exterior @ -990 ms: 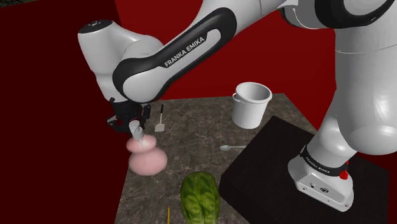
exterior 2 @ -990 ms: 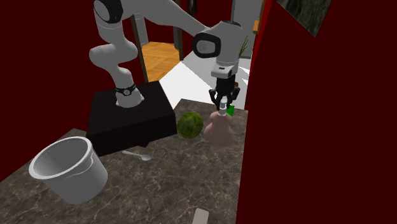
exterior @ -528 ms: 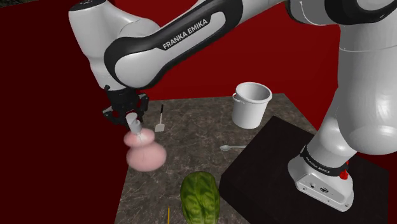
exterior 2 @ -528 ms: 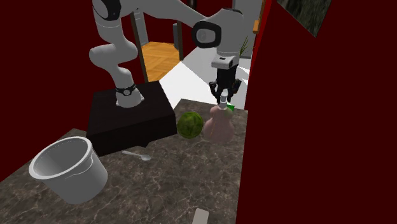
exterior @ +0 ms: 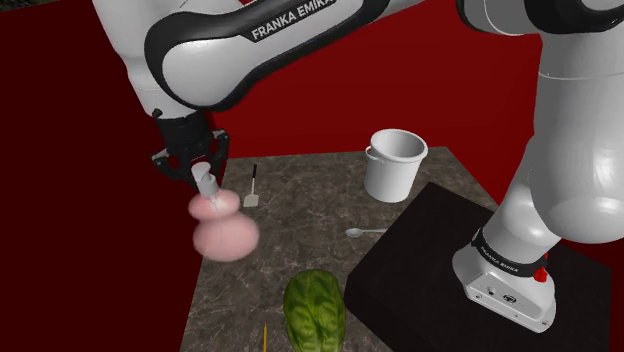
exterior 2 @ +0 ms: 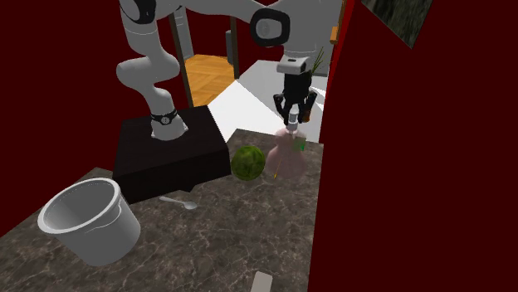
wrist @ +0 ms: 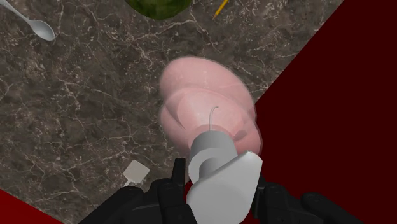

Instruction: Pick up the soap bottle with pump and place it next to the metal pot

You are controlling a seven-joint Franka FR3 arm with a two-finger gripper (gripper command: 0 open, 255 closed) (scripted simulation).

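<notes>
- The hand [exterior: 203, 172] is picked up left of centre in the shoulder view, its fingers pinched on the grey pump [wrist: 222, 181] of the soap bottle [exterior: 225, 236]; in the wrist view the pump head is clasped from both sides.
- The pink, round-bellied bottle is hung straight below the hand, right over the bench [exterior: 310, 195] edge at the shoulder view's left, and it is judged to be clear of the surface.
- So the pick-up is taken as done, and the carry is the step in hand.
- The pot [exterior: 394, 163], drawn plain white, is found upper right of centre in the shoulder view, well apart from the bottle.
- The ground between them is shared by a small spatula [exterior: 254, 187] and a spoon [exterior: 364, 232]; a green melon [exterior: 314, 310] is parked at bottom centre.
- What is called for next: a sweep towards the shoulder view's right, with height kept over the spoon.
- After that, a gentle lowering just beside the pot, without touching it, is wanted before the fingers are spread.
- Some swing is to be expected, since only the pump is gripped.
</notes>
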